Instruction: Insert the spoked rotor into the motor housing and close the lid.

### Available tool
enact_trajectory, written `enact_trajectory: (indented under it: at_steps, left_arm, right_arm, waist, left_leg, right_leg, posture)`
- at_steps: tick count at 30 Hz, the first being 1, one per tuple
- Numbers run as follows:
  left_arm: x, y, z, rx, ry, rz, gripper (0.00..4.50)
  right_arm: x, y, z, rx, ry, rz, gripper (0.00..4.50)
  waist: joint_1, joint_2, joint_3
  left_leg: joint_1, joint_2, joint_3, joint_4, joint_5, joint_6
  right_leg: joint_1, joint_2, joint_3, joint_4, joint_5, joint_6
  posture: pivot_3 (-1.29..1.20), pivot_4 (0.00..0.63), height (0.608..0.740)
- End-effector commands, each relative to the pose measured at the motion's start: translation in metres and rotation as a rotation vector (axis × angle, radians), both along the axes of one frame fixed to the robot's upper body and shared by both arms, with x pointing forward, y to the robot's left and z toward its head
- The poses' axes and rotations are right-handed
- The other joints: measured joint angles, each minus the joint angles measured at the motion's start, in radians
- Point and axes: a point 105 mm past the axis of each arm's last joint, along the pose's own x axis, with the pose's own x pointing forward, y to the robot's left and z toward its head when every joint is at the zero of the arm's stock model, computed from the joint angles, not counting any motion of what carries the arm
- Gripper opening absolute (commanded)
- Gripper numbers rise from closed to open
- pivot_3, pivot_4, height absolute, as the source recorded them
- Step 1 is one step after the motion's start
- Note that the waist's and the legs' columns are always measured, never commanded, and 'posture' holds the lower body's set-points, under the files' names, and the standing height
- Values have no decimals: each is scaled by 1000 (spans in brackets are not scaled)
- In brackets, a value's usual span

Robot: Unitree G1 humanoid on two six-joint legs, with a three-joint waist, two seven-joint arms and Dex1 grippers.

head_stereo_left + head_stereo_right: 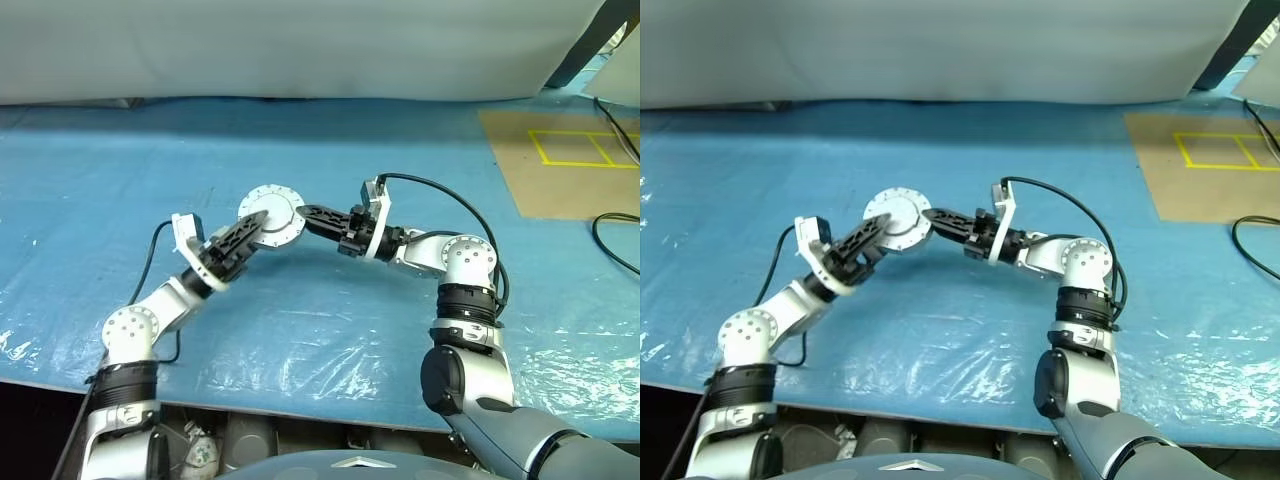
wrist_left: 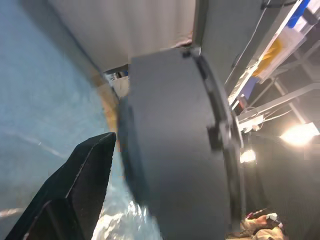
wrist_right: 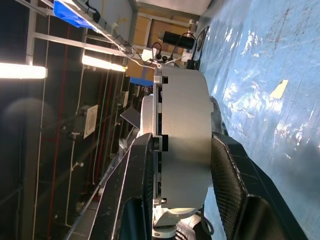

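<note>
The right gripper point(image 1: 300, 214), two black fingers, is clamped on the round silver metal motor housing point(image 1: 272, 215), one finger on each flat face. The closed housing is held in the air above the blue plastic sheet point(image 1: 300, 330). It is held about flat, its smooth screwed face point(image 1: 896, 217) toward the head camera and its axis about upright. What is inside it is hidden. The left gripper point(image 1: 245, 238) has its fingers spread apart, just beside the housing, holding nothing.
</note>
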Motion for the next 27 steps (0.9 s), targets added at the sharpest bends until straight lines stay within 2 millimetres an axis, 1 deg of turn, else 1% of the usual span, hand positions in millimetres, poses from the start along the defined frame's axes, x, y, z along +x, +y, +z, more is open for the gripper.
enact_trajectory:
  at_steps: [1, 5, 8, 11, 14, 15, 19, 21, 23, 25, 27]
  left_arm:
    - [-1, -2, 18, -41, -57, -4, 4458]
    - [-1, -11, 7, 28, -30, -13, 4458]
    - [2, -12, 8, 41, -38, 14, 4458]
    - [5, -11, 5, 57, -44, 47, 3899]
    - [4, -11, 7, 38, -51, 50, 2953]
    - [4, -11, 8, 29, -51, 51, 2724]
    - [1, -9, 10, 6, -46, 34, 2687]
    - [-1, -11, 8, 21, -33, 14, 2686]
    - [-5, -15, 14, 5, -47, -17, 2685]
    - [-5, -16, 14, 14, -49, -11, 2685]
    - [-2, -14, 13, 16, -44, 5, 2685]
  right_arm:
    - [-4, 2, 27, 71, -95, 25, 1236]
    - [-3, 2, 25, 72, -86, 16, 1236]
    - [-3, 2, 24, 68, -85, 13, 1236]
    - [-2, 2, 22, 61, -80, 9, 1236]
    - [-2, 3, 22, 62, -78, 7, 1236]
    - [-2, 3, 22, 62, -77, 7, 1236]
    - [-2, 3, 21, 61, -77, 6, 1236]
    - [-2, 3, 21, 56, -84, 5, 1236]
    - [-3, 4, 21, 23, -123, -5, 1236]
    - [-2, 4, 21, -9, -170, -30, 1236]
    - [2, 4, 20, -7, -168, -55, 1964]
  waist:
    - [-3, 0, 0]
    - [-2, 0, 0]
    - [-1, 0, 0]
    - [-1, 0, 0]
    - [0, 0, 0]
    - [-1, 0, 0]
    - [-1, 0, 0]
    - [-1, 0, 0]
    - [-1, 0, 0]
    - [0, 0, 0]
    - [0, 0, 0]
  left_leg:
    - [0, 0, 0, 0, 0, 0]
    - [0, 0, -1, 0, 0, 0]
    - [0, -1, -1, 0, 0, 0]
    - [0, 0, -1, 0, 0, 0]
    - [0, -1, -1, 0, 0, 0]
    - [0, -1, -1, 0, 0, 0]
    - [0, 0, -1, 0, 0, 0]
    - [0, -1, -1, 0, 0, 0]
    - [0, -1, -1, 0, 0, 0]
    - [0, -1, -1, 0, 0, 0]
    - [0, -1, -1, 0, 0, 0]
  right_leg:
    - [0, 0, 0, 0, 0, 0]
    - [0, 1, 0, 0, 0, 0]
    - [0, 0, 0, 0, 0, 0]
    - [0, 0, 0, 0, 0, 0]
    - [0, 0, 0, 0, 0, 0]
    - [0, 0, 0, 0, 0, 0]
    - [0, 0, 0, 0, 0, 0]
    - [0, 0, 0, 0, 0, 0]
    - [0, 0, 0, 0, 0, 0]
    - [0, 0, 0, 0, 0, 0]
    - [0, 0, 0, 0, 0, 0]
  posture:
    - [0, 150, 740]
    - [0, 150, 740]
    - [0, 150, 740]
    - [0, 150, 740]
    - [0, 150, 740]
    - [0, 150, 740]
    - [0, 150, 740]
    - [0, 150, 740]
    - [0, 150, 740]
    - [0, 150, 740]
    - [0, 150, 740]
